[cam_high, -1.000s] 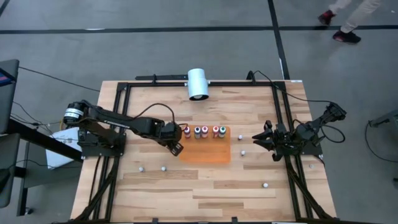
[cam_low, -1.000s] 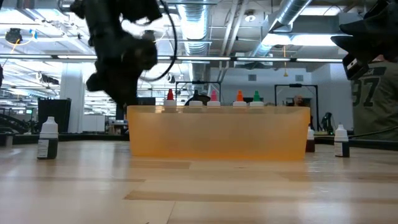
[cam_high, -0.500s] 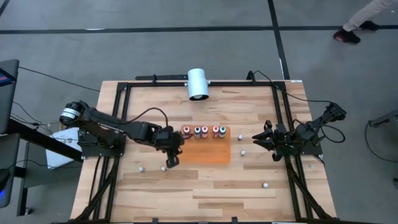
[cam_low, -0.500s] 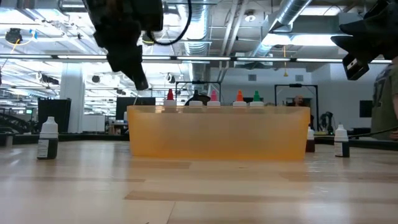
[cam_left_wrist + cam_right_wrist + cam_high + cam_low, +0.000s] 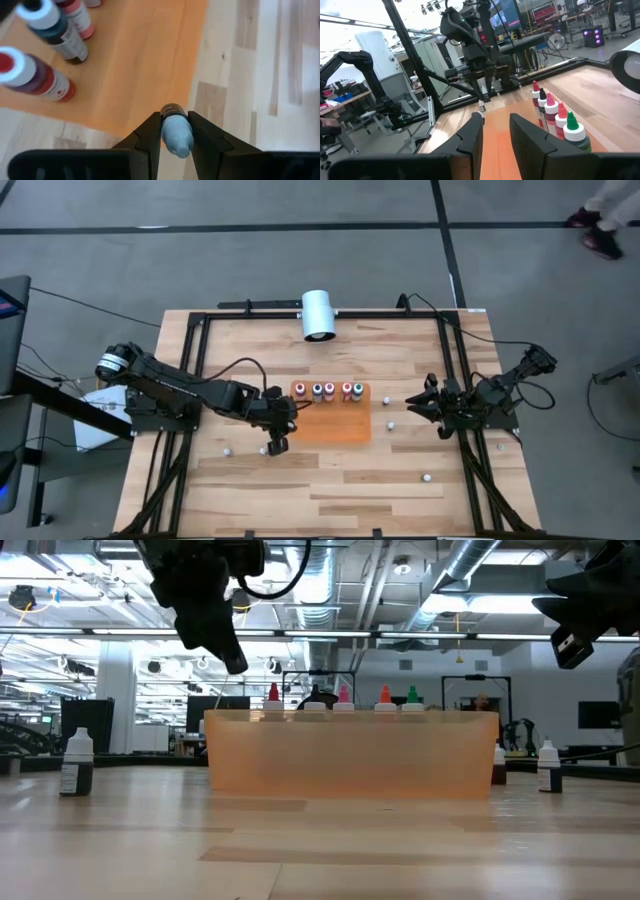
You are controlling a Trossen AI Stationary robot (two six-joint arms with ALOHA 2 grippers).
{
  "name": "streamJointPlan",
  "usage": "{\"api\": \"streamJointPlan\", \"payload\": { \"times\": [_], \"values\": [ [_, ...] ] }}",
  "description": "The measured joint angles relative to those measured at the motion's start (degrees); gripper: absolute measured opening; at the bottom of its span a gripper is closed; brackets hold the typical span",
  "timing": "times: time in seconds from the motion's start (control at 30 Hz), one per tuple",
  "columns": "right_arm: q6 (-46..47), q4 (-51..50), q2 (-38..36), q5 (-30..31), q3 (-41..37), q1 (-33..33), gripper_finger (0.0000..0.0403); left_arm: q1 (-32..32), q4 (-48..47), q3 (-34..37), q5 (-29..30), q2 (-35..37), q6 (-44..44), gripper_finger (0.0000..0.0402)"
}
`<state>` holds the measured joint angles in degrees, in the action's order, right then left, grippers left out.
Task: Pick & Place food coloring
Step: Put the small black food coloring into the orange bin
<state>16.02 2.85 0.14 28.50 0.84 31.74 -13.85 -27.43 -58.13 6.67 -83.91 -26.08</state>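
One tiny blue-capped food coloring bottle (image 5: 176,136) sits pinched in the left claw (image 5: 174,131) beside the flat orange mat (image 5: 328,423); the right claw (image 5: 495,132) waits, part open.

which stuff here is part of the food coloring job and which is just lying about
Part of the job:
- blue-capped bottle clamped in the left gripper
- row of bottles standing on the orange mat
- loose bottles on the table, e.g.

Lying about:
- white cylinder at the table's far edge
- right gripper, waiting at the right side
- a person's shoes on the floor
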Motion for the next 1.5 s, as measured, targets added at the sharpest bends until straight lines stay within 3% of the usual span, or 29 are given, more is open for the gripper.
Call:
{"api": "streamJointPlan", "payload": {
  "times": [0.2, 0.53, 0.7, 1.03, 1.5],
  "values": [
    [0.0, 0.0, 0.0, 0.0, 0.0, 0.0, 0.0087, 0.4, 0.6, 0.0, 2.8, -0.1, -8.5, 0.0078],
    [0.0, 0.0, 0.1, 0.0, 0.0, 0.0, 0.0087, 1.1, 7.5, -0.5, 4.7, -3.1, -10.2, 0.0078],
    [0.0, 0.0, 0.5, 0.0, 0.0, 0.0, 0.0087, 2.3, 3.6, -4.7, 4.6, -7.7, -9.8, 0.0078],
    [0.0, 0.1, 1.0, 0.0, 0.0, 0.0, 0.0087, 4.3, -15.7, -16.2, 4.6, -18.6, -9.6, 0.0078],
    [0.0, 0.0, 1.0, 0.0, 0.0, 0.0, 0.0087, 4.3, -16.3, -16.8, 3.5, -24.0, -11.1, 0.0077]
  ]
}}
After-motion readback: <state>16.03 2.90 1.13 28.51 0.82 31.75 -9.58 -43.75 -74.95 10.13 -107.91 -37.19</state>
